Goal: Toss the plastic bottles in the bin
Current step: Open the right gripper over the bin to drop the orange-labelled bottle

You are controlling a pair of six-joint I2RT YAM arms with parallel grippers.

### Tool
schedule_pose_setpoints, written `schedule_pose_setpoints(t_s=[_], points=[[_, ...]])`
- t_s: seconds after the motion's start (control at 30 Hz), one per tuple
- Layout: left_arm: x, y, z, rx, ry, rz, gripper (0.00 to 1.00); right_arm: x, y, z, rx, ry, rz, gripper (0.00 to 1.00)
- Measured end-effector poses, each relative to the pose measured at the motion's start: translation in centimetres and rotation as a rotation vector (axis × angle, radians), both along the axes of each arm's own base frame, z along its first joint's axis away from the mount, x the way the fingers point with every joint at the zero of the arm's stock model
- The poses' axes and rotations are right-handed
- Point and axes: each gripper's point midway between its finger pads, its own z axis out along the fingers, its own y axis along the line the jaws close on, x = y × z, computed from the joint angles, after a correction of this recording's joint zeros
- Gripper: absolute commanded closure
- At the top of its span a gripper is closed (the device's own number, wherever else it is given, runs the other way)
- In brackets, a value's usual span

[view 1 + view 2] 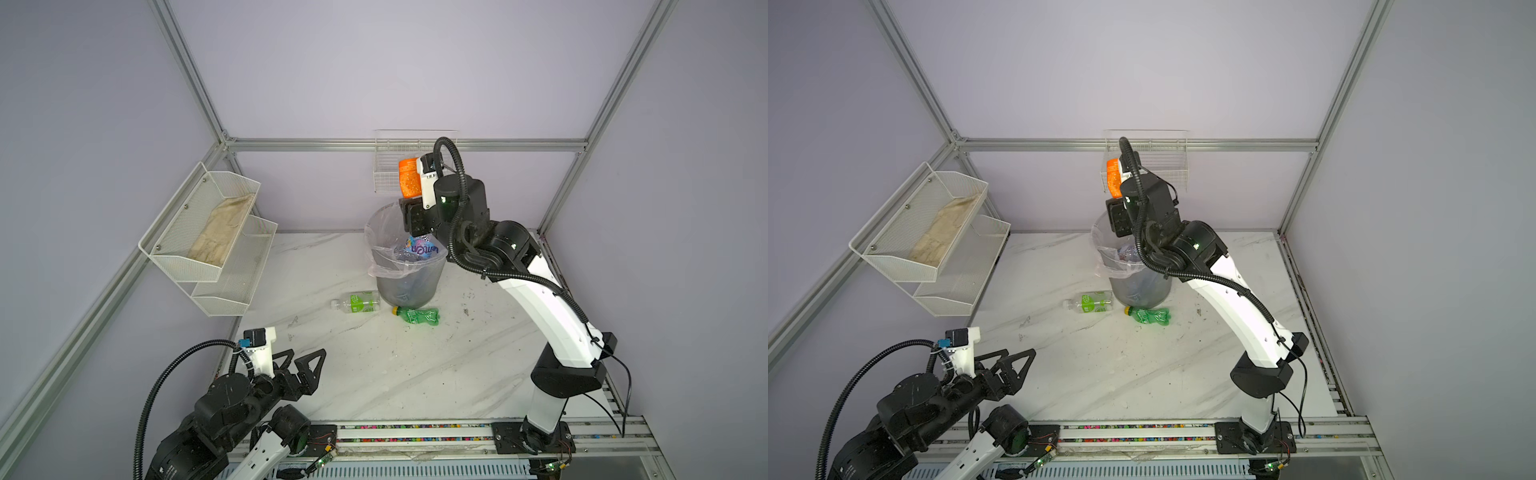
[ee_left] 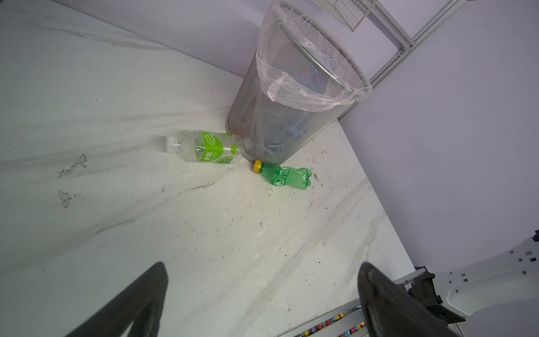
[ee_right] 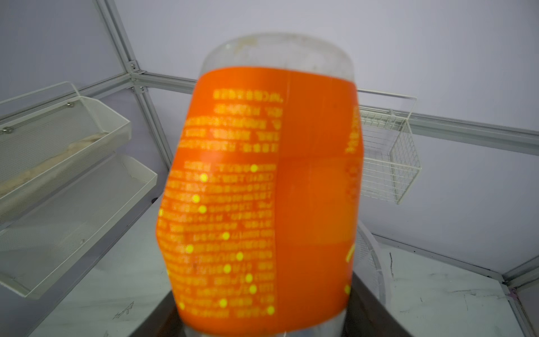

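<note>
Aloft, dented orange-labelled plastic bottle.

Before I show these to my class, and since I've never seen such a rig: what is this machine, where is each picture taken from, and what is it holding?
These show two robot arms fixed at the front of a white marbled table, each ending in a two-fingered end effector. Two pictures look down from overhead and are nearly alike; the other two come from cameras on the arms' wrists. The right end effector is shut on an orange-labelled bottle, held high by the bin, a mesh wastebasket lined with a clear bag, with bottles inside. The left end effector is open and empty, low near the front. Beside the bin lie a clear bottle with a green label and an all-green bottle. White baskets hang on the walls.
</note>
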Motion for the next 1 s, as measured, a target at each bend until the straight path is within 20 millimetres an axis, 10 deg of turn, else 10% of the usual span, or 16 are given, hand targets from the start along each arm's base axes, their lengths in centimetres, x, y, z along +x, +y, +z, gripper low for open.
schedule_pose_setpoints(t_s=[0.1, 0.2, 0.43, 0.8, 1.0], points=[[0.3, -0.4, 0.0, 0.003, 0.007, -0.011, 0.00, 2.9, -0.1, -2.2, -0.003, 0.051, 0.000, 0.53], [0.7, -0.9, 0.0, 0.018, 0.019, -0.024, 0.00, 5.4, 0.9, -6.1, -0.039, 0.131, 0.014, 0.03], [1.9, -2.1, -0.8, 0.080, 0.063, -0.059, 0.00, 6.3, 3.2, -13.5, -0.150, 0.302, 0.062, 0.02], [4.9, -4.7, -1.8, 0.210, 0.093, -0.146, 0.00, -2.1, -4.0, -1.6, 0.034, 0.111, 0.080, 0.03], [7.8, -6.9, -3.0, 0.324, 0.145, -0.212, 0.00, -5.2, -6.0, -2.8, 0.055, 0.117, 0.106, 0.02]])
